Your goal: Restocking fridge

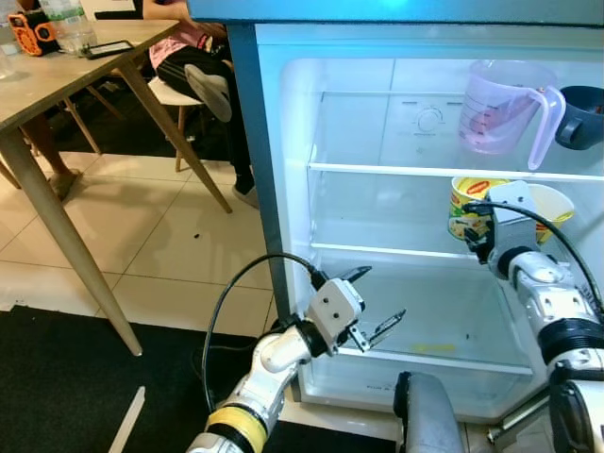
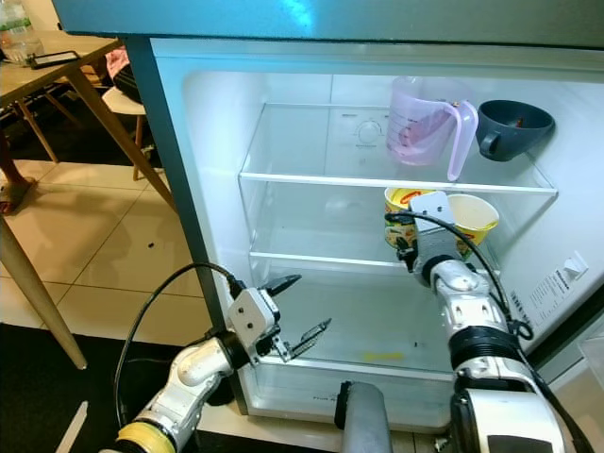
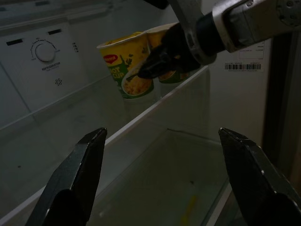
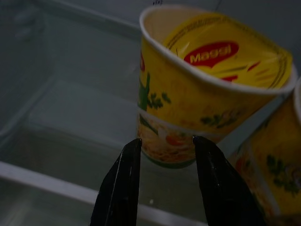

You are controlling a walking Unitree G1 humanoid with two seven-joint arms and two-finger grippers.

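Observation:
The fridge stands open with its glass shelves (image 1: pixel 396 171) lit. Two yellow noodle cups sit side by side at the right of the middle shelf: one cup (image 1: pixel 464 203) (image 4: pixel 207 84) and, to its right, a second cup (image 2: pixel 474 213). My right gripper (image 4: pixel 167 140) points at the front of the left cup, fingers (image 3: pixel 141 73) slightly apart at its lower wall and holding nothing. My left gripper (image 1: pixel 382 294) (image 3: pixel 162 134) hangs open and empty before the lower compartment, below the middle shelf's edge.
On the top shelf stand a clear measuring jug (image 1: pixel 495 104) and a dark grey cup (image 1: pixel 580 115). A wooden table (image 1: pixel 57 85) and a seated person's legs (image 1: pixel 203 80) are to the left. A black mat (image 1: pixel 75 377) lies on the tiled floor.

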